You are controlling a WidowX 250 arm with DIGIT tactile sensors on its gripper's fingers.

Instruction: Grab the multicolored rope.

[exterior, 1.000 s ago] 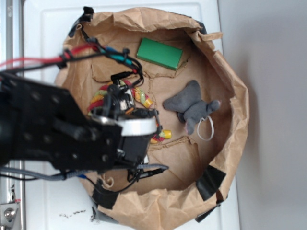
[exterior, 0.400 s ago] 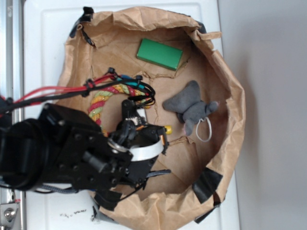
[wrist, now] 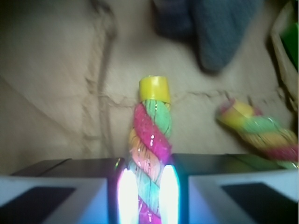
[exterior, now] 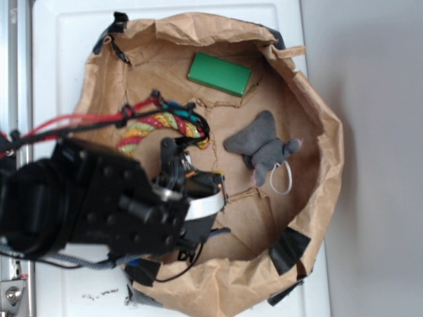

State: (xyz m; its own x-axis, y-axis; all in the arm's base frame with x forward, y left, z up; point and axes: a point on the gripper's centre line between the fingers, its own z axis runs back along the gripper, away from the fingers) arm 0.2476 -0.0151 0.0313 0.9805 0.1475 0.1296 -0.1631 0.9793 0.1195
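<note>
The multicolored rope [exterior: 158,124], twisted red, yellow and pale green strands, lies in the left half of the paper-lined basket. Part of it is hidden under my arm. In the wrist view one rope end [wrist: 152,126] with a yellow cap sticks out upright from between my fingers. The other end [wrist: 261,130] lies to the right on the paper. My gripper [wrist: 147,191] is shut on the rope, with both pads pressed against its sides. In the exterior view the gripper [exterior: 182,168] is over the basket's middle left.
A grey plush toy [exterior: 264,148] with a white string loop lies right of the gripper and shows at the top of the wrist view [wrist: 219,32]. A green block [exterior: 220,74] lies at the back. The crumpled brown paper wall [exterior: 324,132] rings everything.
My arm has dropped lower into the basket and shifted slightly right. The rope's yellow end, visible beside the gripper before, is now hidden in the exterior view. The rope's bend has flattened and moved up.
</note>
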